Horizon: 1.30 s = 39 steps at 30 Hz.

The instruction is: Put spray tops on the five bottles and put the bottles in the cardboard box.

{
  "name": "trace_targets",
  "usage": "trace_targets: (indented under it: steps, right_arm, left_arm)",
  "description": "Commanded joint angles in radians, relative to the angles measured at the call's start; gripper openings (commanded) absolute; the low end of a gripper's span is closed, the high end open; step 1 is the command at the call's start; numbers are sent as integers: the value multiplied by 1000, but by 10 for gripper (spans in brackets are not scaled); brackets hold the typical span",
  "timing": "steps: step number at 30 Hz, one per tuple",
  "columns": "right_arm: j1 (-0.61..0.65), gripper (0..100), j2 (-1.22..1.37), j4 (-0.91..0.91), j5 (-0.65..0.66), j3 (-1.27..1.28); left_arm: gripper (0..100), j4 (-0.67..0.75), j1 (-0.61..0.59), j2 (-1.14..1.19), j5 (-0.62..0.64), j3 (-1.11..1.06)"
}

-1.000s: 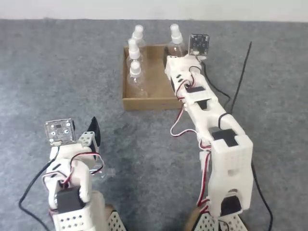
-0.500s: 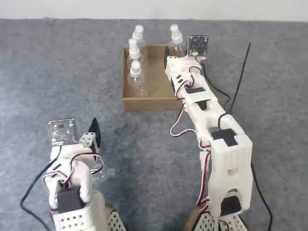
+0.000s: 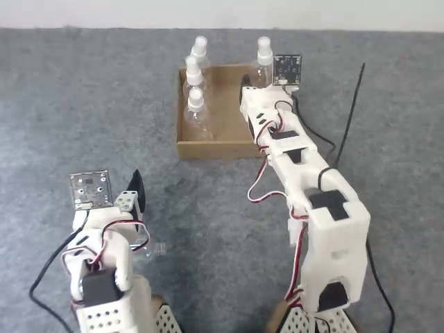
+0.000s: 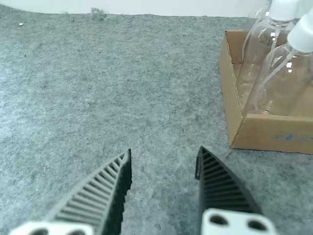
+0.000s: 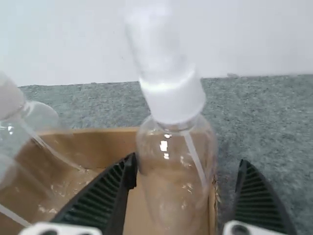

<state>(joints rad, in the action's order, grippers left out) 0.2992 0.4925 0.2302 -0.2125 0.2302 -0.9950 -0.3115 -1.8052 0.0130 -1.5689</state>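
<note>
Right fingers (image 5: pixel 105 196): apart, not clamping. The right gripper (image 5: pixel 186 169) is released around a bottle (image 5: pixel 171 147). One finger sits just beside the bottle wall and the other is clear of it with a visible gap. The bottle is clear plastic with the spray top (image 5: pixel 168 93) already on, leaning a bit in the right wrist view. It stands at the far right corner of the cardboard box (image 5: pixel 88 142), just inside the side wall. Its base is hidden, so I can't tell if it's fully seated.

High view: the right arm (image 3: pixel 305 180) is stretched out from the near edge of the tabletop (image 3: pixel 83 104) to the box's right side. The held-between bottle (image 3: pixel 263 55) pokes up just past the wrist.

Box (image 3: pixel 215 149): open top, sits at the far edge of the tabletop, roughly centre. Three more capped bottles stand along its left wall in a row:
- far bottle (image 3: pixel 200 48)
- middle bottle (image 3: pixel 192 69)
- near bottle (image 3: pixel 195 100)

They're close together, but I can't tell if they touch.

Left fingers (image 4: pixel 105 191): spread wide with nothing between them, only grey mat below. The left gripper (image 4: pixel 164 154) is released and well apart from the box (image 4: pixel 264 132), which shows off to one side with two of the bottles (image 4: pixel 266 73) inside.

High view: the left gripper (image 3: pixel 133 194) is near the near left corner of the tabletop, with the arm folded back over its base. A clear item (image 3: pixel 158 248) sticks out beside that base. It's mostly hidden and I can't tell what it is.
</note>
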Motion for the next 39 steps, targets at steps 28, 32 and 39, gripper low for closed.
trace_targets:
  steps: [28, 32, 39]
  right_arm:
    - [5, 268, -291, -288, 20, 28]
    - [5, 268, -317, -326, 20, 28]
    - [5, 268, -315, -326, 20, 28]
  left_arm:
    - [203, 2, -5, -17, -8, 8]
    - [203, 2, -5, -17, -8, 8]
    - [203, 2, -5, -17, -8, 8]
